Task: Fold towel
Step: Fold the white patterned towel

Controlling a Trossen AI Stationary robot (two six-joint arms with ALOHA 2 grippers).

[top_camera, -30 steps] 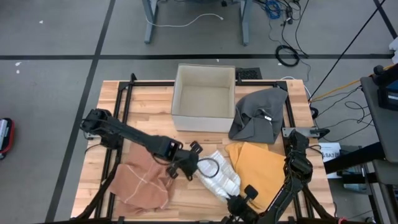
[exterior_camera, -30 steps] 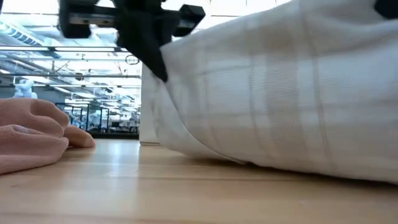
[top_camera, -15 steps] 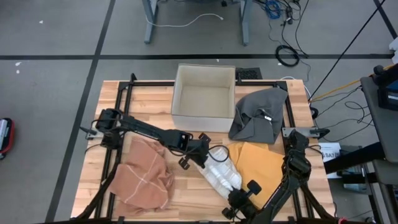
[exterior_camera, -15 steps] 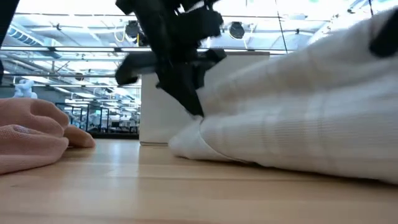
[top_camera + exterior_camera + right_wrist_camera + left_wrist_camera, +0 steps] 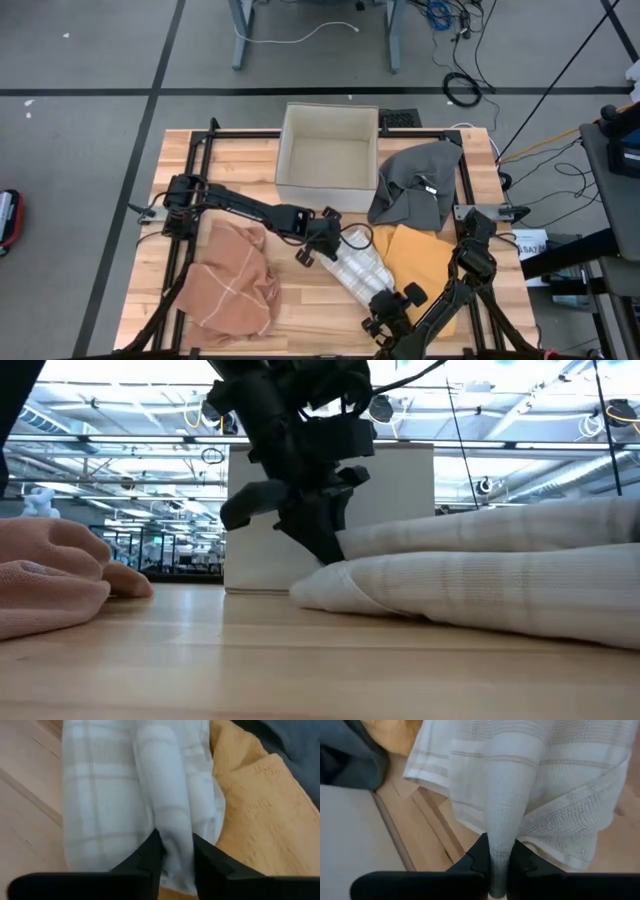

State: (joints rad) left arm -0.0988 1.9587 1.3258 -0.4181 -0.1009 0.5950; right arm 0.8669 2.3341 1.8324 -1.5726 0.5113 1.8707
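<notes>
A white towel (image 5: pixel 356 274) with faint stripes lies as a long, bunched band on the wooden table (image 5: pixel 240 160), slanting from the middle toward the near edge. It also shows in the low view (image 5: pixel 480 588), resting flat on the tabletop. My left gripper (image 5: pixel 325 243) is shut on its far end, and my right gripper (image 5: pixel 392 306) has its near end between the fingers. The towel's right side lies over the edge of a mustard cloth (image 5: pixel 422 266). My left gripper pinches a raised ridge of the towel at its far end (image 5: pixel 500 842) between its two fingers, slanting down from the table's left. Several layers are gathered in the ridge. The end rests on the table (image 5: pixel 318 592) below the fingers. My right gripper has a thick rolled fold at the towel's near end (image 5: pixel 172 832) between its two fingers (image 5: pixel 153 851), which touch it on both sides. The fingers slant down from the near edge and lie along the fold. The towel lies on the table and the mustard cloth.
A salmon cloth (image 5: pixel 236 286) lies crumpled at the near left and shows in the low view (image 5: pixel 50 585). A grey cloth (image 5: pixel 416 186) lies at the far right, next to an open beige box (image 5: pixel 328 186) at the far middle. Bare wood shows at the far left.
My left gripper has gone down and toward the table's far right with the towel's end. The towel, which bulged high above the table, has sunk and lies low and stretched between both grippers. My right gripper has tipped and sunk a little, and its fingers have parted somewhat.
</notes>
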